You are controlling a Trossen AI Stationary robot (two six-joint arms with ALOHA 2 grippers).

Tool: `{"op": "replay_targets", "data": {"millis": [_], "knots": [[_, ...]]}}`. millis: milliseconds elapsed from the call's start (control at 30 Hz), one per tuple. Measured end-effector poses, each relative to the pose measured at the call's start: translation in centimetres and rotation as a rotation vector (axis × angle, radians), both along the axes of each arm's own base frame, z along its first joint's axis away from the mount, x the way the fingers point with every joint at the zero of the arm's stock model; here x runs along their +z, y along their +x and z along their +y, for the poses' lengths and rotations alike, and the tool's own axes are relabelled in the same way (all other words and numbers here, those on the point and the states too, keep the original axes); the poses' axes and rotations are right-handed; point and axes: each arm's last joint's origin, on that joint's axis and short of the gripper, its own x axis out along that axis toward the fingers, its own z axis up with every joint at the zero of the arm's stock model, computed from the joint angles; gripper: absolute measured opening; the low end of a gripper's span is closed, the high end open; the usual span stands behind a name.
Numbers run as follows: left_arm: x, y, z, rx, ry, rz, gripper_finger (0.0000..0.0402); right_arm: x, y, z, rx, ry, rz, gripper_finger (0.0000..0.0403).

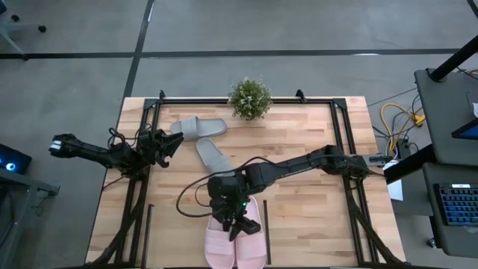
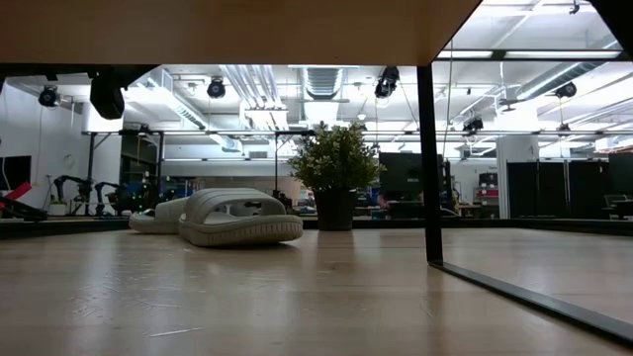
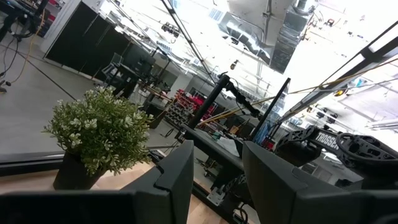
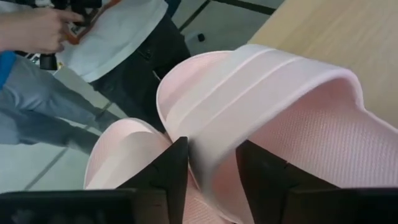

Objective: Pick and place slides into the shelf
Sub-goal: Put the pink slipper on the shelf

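Two pale pink slides lie side by side at the table's near edge, between the shelf's thin black bars (image 1: 267,232). My right gripper (image 1: 239,224) is over the right-hand pink slide (image 1: 252,237) and partly open around its strap; the other pink slide (image 1: 220,248) lies next to it. Two grey-green slides rest on their soles farther back, one (image 1: 198,127) near the plant and one (image 1: 214,155) toward the middle; both also show in the low view (image 2: 242,218). My left gripper (image 1: 173,143) waits open, left of the grey-green slides, touching nothing (image 3: 217,155). My right gripper (image 4: 212,144) is at the pink slide's wide strap (image 4: 214,118) near one side of its arch. One finger (image 4: 267,180) is under the strap over the footbed and the other (image 4: 165,177) is outside it. The fingers slant down from above. Whether the slide is lifted clear, I cannot tell.
A small potted plant (image 1: 249,99) stands at the far edge. Black frame bars run along the table's left, right and far sides. A shelf upright (image 2: 430,158) stands on the right in the low view. A person stands beyond the near edge (image 4: 124,37). Bare wood lies to the right.
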Motion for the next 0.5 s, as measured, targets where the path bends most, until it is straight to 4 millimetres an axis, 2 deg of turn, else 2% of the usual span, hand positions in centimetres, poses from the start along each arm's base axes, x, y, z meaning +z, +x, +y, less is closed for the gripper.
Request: {"op": "replay_targets", "data": {"millis": [300,500], "knots": [[0.0,0.0,0.0,0.0,0.0,0.001,0.0123,0.0,-0.1,-0.2,-0.034,0.002,0.064,0.0139],[0.0,0.0,0.0,0.0,0.001,0.002,0.0123,1.1,-0.2,-0.4,-0.047,-0.003,0.057,0.0138]]}}
